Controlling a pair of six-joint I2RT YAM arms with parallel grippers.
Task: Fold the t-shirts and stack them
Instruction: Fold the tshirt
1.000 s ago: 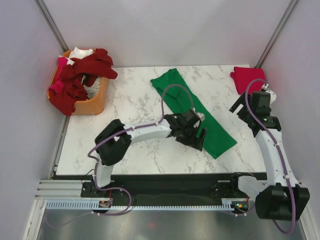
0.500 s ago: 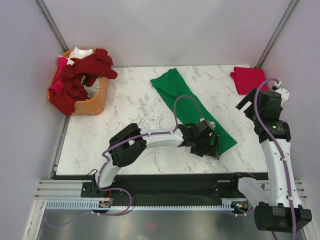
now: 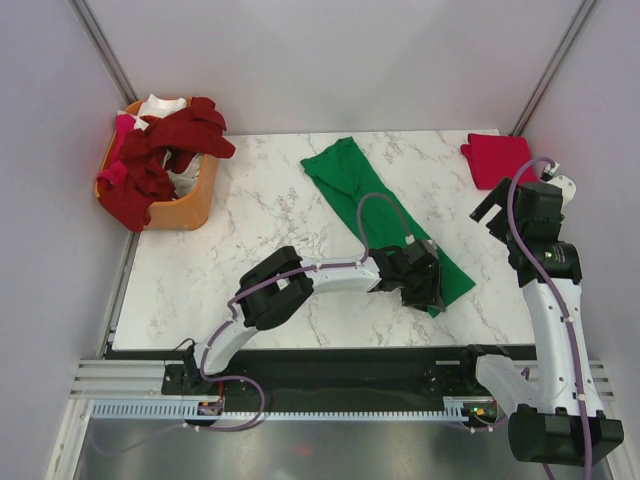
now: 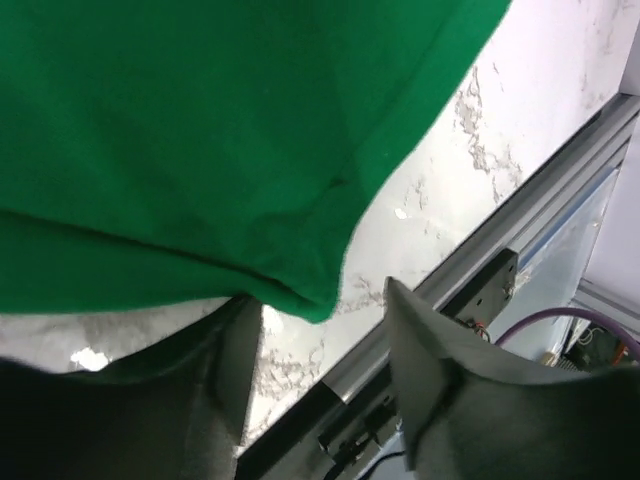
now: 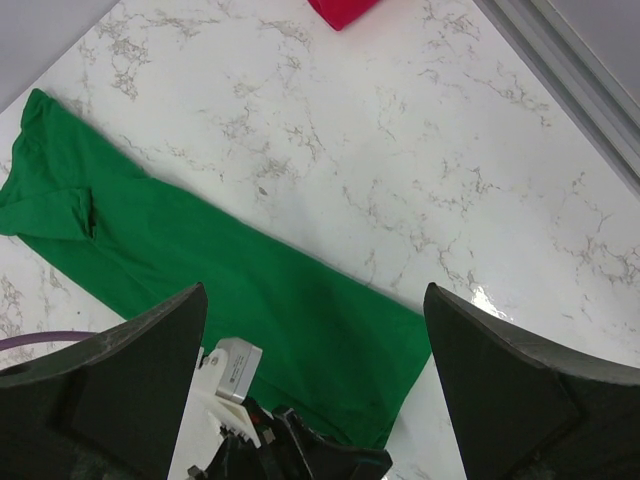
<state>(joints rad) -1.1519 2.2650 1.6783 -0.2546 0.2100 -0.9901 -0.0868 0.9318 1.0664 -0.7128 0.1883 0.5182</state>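
Note:
A bright green t-shirt [image 3: 358, 185] lies folded into a long strip running diagonally across the table. My left gripper [image 3: 426, 291] is open at its near right end. In the left wrist view the shirt's corner [image 4: 305, 295] sits just ahead of the gap between my open fingers [image 4: 235, 365], not gripped. A bright red folded t-shirt [image 3: 497, 158] lies at the far right corner. My right gripper [image 3: 490, 212] is open and empty, held above the table right of the green shirt [image 5: 200, 250]. Dark red, white and pink shirts [image 3: 160, 150] are heaped in the basket.
An orange basket [image 3: 188, 208] stands at the far left corner. The table's metal front rail [image 4: 500, 240] runs close to the left gripper. Grey walls enclose the table on three sides. The red shirt's edge [image 5: 345, 10] shows at the top of the right wrist view.
My left gripper has moved right along the green shirt to its near right end. My right arm rose a little, then held still.

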